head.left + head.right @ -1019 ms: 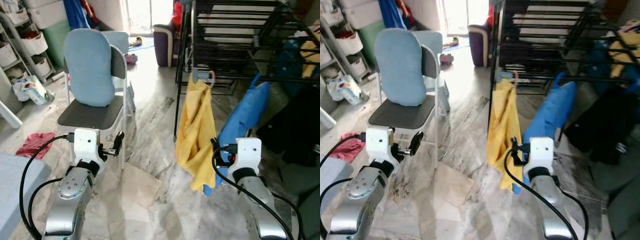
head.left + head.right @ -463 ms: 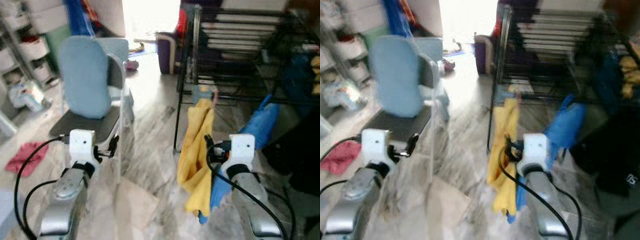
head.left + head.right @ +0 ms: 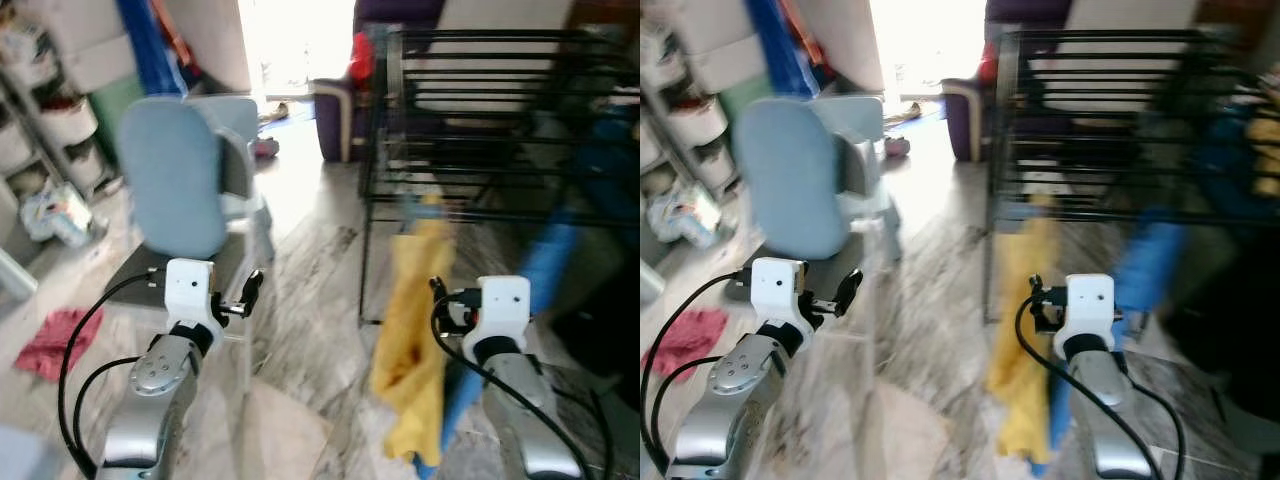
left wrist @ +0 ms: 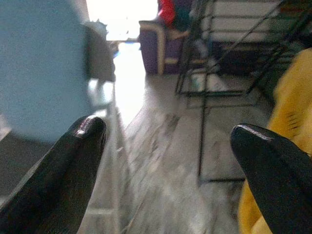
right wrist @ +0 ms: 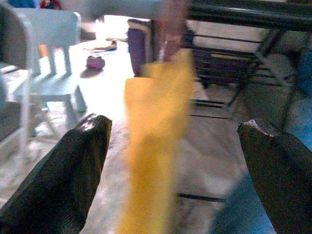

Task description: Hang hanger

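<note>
A yellow garment (image 3: 412,330) hangs from the low front rail of a black drying rack (image 3: 480,110). In the right wrist view a pinkish hanger hook (image 5: 170,27) sits over that rail above the yellow garment (image 5: 156,122). My right gripper (image 5: 175,131) is open, facing the cloth from a short way off and holding nothing. In the head view my right gripper (image 3: 437,300) is beside the cloth's right edge. My left gripper (image 3: 250,293) is open and empty by the chair, with its fingers (image 4: 73,156) spread wide. The head views are blurred.
A grey chair with a pale blue cushion (image 3: 175,185) stands on the left, and its legs are close to my left arm. A blue garment (image 3: 545,290) hangs to the right of the yellow one. A red cloth (image 3: 50,340) lies on the marble floor. Shelves (image 3: 45,110) line the far left.
The whole picture has shifted and blurred, so the camera has moved. The yellow garment still hangs on the rack. Both arms stay raised in front.
</note>
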You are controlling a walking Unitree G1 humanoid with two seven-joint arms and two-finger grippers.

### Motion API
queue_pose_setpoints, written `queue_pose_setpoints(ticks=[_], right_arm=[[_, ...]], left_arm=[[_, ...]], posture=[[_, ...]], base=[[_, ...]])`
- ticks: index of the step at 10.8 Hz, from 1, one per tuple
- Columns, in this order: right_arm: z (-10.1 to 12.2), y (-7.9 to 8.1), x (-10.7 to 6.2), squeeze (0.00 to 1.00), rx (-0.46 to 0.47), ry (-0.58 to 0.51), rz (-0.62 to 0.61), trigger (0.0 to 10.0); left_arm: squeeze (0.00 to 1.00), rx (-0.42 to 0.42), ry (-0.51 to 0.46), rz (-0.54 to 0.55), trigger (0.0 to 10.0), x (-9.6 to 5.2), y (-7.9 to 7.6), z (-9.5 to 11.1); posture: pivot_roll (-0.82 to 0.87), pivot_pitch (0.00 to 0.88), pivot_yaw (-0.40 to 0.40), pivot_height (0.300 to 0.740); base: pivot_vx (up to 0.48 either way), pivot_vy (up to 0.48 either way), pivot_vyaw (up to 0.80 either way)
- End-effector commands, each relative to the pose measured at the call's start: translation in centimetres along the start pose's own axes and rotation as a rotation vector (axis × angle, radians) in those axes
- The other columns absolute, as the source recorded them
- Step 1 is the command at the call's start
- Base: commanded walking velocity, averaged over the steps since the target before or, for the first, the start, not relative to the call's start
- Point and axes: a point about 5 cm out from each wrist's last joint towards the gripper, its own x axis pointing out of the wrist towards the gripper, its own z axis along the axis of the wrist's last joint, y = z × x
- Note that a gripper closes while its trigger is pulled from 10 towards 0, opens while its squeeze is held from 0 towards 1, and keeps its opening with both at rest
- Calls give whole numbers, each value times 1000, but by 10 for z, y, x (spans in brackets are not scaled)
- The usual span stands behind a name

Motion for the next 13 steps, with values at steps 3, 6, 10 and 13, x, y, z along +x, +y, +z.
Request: queue_pose_setpoints(ticks=[3,6,10,13], right_arm=[[1,1,0,0,-16,6,-2,10000],[0,-2,1,0,-35,10,-31,10000],[-1,-2,2,0,-44,16,-49,10000],[-1,-2,4,0,-49,20,-56,10000]], left_arm=[[0,52,-5,-52,10000,0,-7,4],[0,87,0,-107,10000,0,-16,3],[0,45,-40,-129,10000,-1,-24,7],[0,34,-63,-136,10000,-2,-27,9]], posture=[[-90,0,27,740],[-92,0,26,740],[-90,0,23,740],[-90,0,13,740]], base=[[116,404,0],[112,0,0],[0,0,-238],[0,0,-671]])
